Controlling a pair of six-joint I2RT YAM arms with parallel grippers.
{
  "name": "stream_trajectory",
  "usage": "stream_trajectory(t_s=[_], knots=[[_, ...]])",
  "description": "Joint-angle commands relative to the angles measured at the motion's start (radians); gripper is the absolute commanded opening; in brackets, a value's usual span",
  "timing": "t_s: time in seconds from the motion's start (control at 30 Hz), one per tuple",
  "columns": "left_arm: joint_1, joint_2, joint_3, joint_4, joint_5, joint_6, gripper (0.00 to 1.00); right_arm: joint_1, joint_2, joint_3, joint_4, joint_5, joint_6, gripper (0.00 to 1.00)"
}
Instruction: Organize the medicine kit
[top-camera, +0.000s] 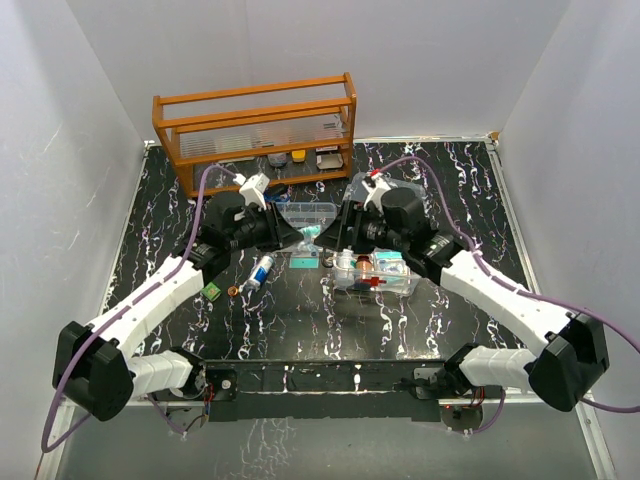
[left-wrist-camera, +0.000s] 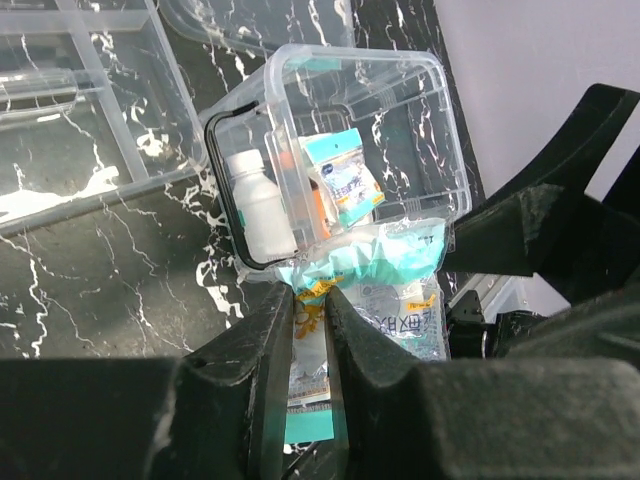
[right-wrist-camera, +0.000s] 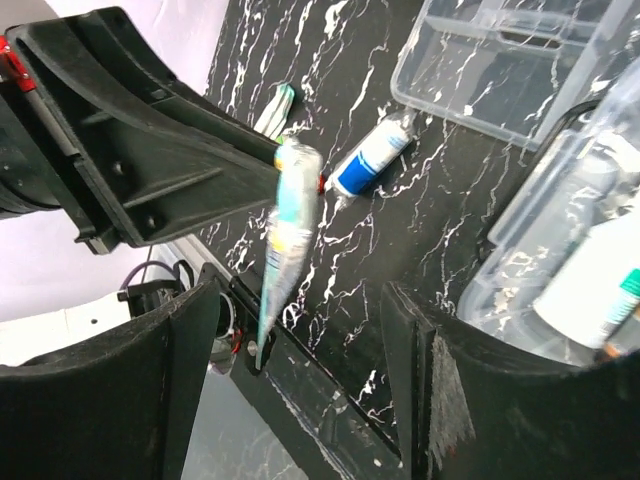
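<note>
Beside the medicine kit (left-wrist-camera: 400, 100), left end effector (left-wrist-camera: 310, 300) pinches a teal packet (left-wrist-camera: 395, 290).

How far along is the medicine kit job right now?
Partly done. The clear box already holds a white bottle and a sachet. In hand: the left tool pinches a teal packet near the box, with the right tool open around it. Left to do: a tube and a green item lie on the table, and the divided tray sits outside the box.
</note>
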Motion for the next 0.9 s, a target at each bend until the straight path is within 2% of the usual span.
stream_trajectory(t_s=[0.0,0.2,0.5,0.67,0.77,0.87], knots=[[-0.035,-0.035,-0.044,0.076,-0.05,-0.049,0.17,0.055,0.039,0.043,0.078,0.087,0.05,0.64],[-0.05,-0.038,-0.055,0.073,-0.064,-0.046,0.17,0.084,0.09,0.055,0.076,0.142,0.099,0.56],[-0.05,-0.057,-0.062,0.057,-0.062,-0.038,0.17,0.09,0.133,0.06,0.112,0.129,0.159,0.37],[-0.051,-0.071,-0.062,0.046,-0.058,-0.04,0.19,0.09,0.143,0.051,0.148,0.107,0.175,0.19],[-0.051,-0.08,-0.06,0.03,-0.073,-0.043,0.26,0.09,0.135,0.042,0.163,0.113,0.167,0.08],[-0.051,-0.086,-0.042,-0.015,-0.11,-0.043,0.43,0.089,0.114,0.045,0.144,0.145,0.14,0.04]])
